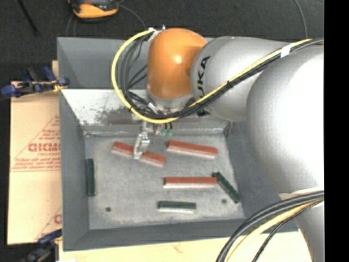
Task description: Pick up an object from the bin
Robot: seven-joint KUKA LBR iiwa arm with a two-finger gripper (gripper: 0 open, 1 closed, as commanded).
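A flat red bar (124, 148), long and straight-edged with a pale side, lies slightly slanted in the upper-left part of the grey metal bin (73, 162). The metallic gripper (141, 153) stands directly over the bar's middle, covering it. Whether the gripper is open or closed cannot be told. Two more red bars lie to the right, one near the back wall (192, 149) and one at centre (190, 182). Three dark green bars sit well apart: at the left (90, 177), near the front (176, 205), and angled at the right (226, 187). The bin's floor looks dull and scuffed. A glossy orange cover (172, 64) caps the silver arm's wrist.
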